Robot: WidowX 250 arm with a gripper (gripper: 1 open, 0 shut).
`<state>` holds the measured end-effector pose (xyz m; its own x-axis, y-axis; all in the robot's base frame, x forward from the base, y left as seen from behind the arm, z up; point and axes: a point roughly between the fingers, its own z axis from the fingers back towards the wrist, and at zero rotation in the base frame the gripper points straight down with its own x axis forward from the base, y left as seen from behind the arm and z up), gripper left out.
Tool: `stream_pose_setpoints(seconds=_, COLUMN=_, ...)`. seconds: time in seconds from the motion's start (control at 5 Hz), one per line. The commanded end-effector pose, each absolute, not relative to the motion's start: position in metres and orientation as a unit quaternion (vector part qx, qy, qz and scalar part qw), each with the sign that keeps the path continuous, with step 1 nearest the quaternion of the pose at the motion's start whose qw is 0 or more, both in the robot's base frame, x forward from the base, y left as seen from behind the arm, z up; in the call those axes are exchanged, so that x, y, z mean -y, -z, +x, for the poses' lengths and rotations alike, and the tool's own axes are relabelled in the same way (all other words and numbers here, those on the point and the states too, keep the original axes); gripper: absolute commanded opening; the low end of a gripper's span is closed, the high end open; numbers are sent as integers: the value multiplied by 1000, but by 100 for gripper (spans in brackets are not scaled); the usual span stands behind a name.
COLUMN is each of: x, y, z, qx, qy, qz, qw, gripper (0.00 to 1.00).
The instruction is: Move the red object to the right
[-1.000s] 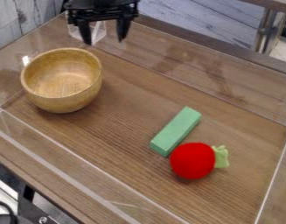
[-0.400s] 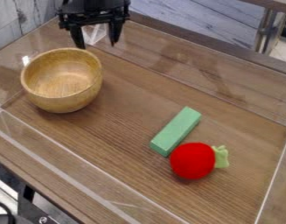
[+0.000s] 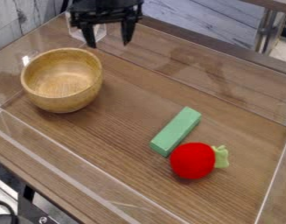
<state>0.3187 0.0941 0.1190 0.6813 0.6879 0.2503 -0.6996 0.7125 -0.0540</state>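
The red object (image 3: 194, 161), a small round toy fruit with a pale green leafy stem on its right side, rests on the wooden table near the front right. My gripper (image 3: 107, 35) hangs at the back left, far from the fruit and above the far side of the wooden bowl. Its two dark fingers point down and stand apart, open, with nothing between them.
A wooden bowl (image 3: 62, 80) sits at the left. A flat green rectangular block (image 3: 177, 130) lies diagonally just up and left of the fruit, almost touching it. A low clear wall (image 3: 133, 189) rims the table's front and sides.
The gripper drifted a little left, then shifted back right and sits slightly further right than a second ago. Its fingers stayed open. The fruit, block and bowl have not moved.
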Motion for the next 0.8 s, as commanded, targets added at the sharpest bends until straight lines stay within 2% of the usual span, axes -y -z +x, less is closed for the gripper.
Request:
stream_pose_setpoints(seconds=0.0, x=-95, y=-141, z=321, qx=172, qy=-365, qz=16, qw=915, gripper=100)
stream_pose_setpoints(seconds=0.4, x=-99, y=-139, z=312, qx=179, qy=-350, qz=17, qw=919, gripper=100)
stream_pose_setpoints(seconds=0.6, x=-101, y=-141, z=321, qx=183, qy=-329, qz=13, qw=926, gripper=0)
